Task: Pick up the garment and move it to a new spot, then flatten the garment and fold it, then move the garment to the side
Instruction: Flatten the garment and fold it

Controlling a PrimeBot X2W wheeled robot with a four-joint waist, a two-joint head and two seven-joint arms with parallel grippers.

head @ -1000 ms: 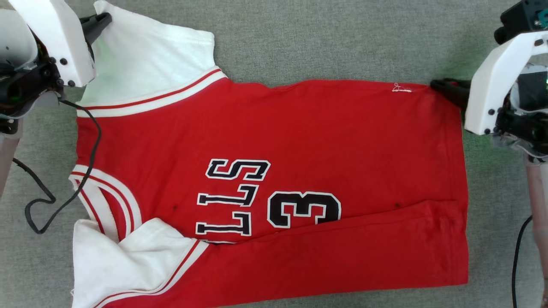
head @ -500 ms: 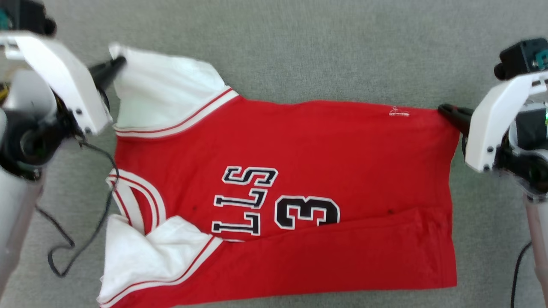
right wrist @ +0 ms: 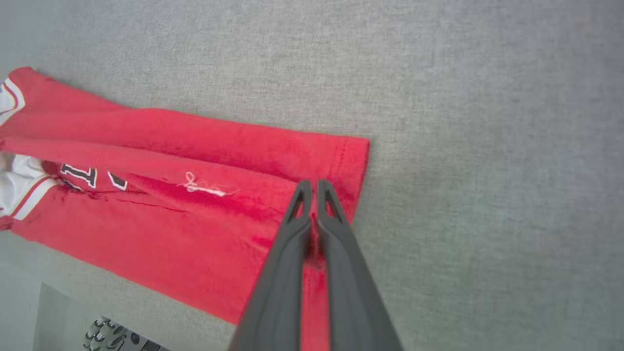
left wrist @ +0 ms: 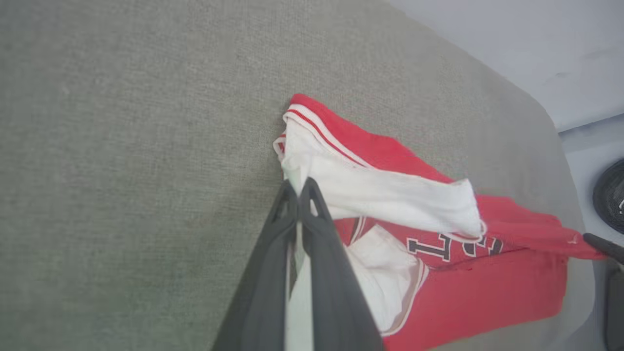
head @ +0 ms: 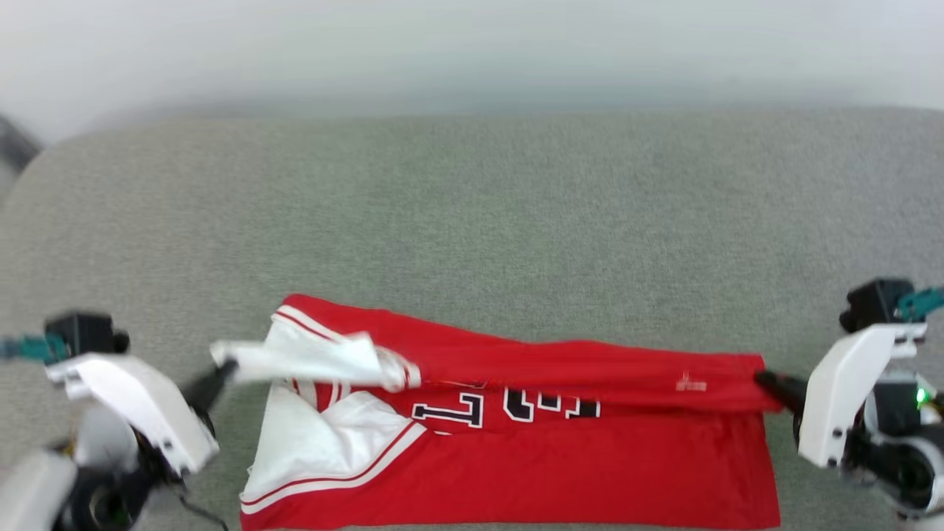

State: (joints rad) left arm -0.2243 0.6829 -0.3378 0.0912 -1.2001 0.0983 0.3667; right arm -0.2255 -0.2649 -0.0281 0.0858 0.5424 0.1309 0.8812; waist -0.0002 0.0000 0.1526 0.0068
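Black white-outlined lettering [head: 509, 408] sits half-hidden under a fold, unreadable. Red garment [head: 560, 464], doubled over: left gripper [head: 227, 366] pinches its white sleeve [head: 310, 360], right gripper [head: 761, 379] its hem corner [head: 741, 366].

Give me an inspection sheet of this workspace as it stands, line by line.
Surface: grey fabric top, rounded far-left corner.
Job's things: garment, a red jersey, one long edge lifted between the pincers, lettering partly covered.
Clutter: nothing seen.
Grippers: left pincer shut on the white sleeve; right pincer shut on the red hem corner.
Cables: thin dark lead under the left wrist.
Surroundings: pale blurred background past the far edge.
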